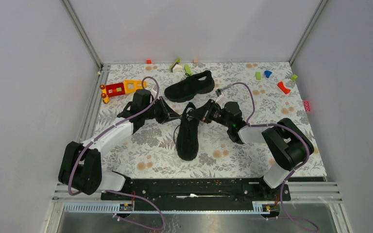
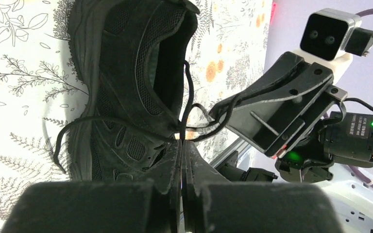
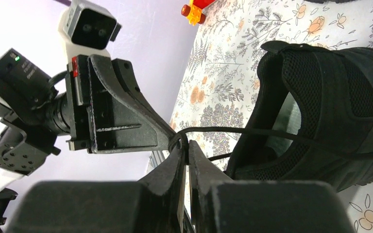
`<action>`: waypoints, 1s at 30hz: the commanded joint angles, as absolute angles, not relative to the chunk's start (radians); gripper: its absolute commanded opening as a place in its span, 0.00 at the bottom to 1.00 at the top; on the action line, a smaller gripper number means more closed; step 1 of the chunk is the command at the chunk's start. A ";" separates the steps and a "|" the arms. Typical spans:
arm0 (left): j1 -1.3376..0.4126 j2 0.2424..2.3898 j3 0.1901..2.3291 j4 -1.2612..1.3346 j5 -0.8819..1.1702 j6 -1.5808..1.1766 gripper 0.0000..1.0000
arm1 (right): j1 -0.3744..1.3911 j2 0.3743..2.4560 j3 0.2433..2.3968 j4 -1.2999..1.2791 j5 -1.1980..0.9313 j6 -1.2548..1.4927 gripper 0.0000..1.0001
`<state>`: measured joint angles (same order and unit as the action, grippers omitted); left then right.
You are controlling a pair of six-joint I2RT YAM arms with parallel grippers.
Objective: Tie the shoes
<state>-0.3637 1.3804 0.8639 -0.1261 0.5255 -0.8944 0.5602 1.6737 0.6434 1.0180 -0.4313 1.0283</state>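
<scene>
Top external view: the near shoe [image 1: 187, 138] is laid on the bench [image 1: 126, 155] between both arms, with the far shoe [image 1: 190, 86] just beyond it.
The left pincer [image 2: 180, 143] is pressed together on the thin lace [image 2: 77, 124] at the near shoe's throat, and the right pincer [image 3: 185, 147] appears likewise pinched on a strand. The lace is judged limp and slippery, best gripped toward its free ends. The light, soft shoe could be dragged when strands are tightened.
</scene>
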 commanded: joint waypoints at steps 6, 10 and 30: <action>-0.455 1.238 0.700 0.148 0.402 -0.985 0.00 | 0.548 1.662 0.651 1.075 -0.417 1.031 0.00; -0.505 1.192 0.677 0.154 0.321 -0.943 0.00 | 0.548 1.661 0.652 1.072 -0.417 1.032 0.00; -0.592 1.232 0.762 0.061 0.176 -0.791 0.01 | 0.546 1.644 0.668 0.968 -0.405 1.001 0.03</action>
<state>-0.5621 1.2327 0.7036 0.0437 0.2653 -0.8467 0.5552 1.6737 0.6437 1.0080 -0.4278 1.0351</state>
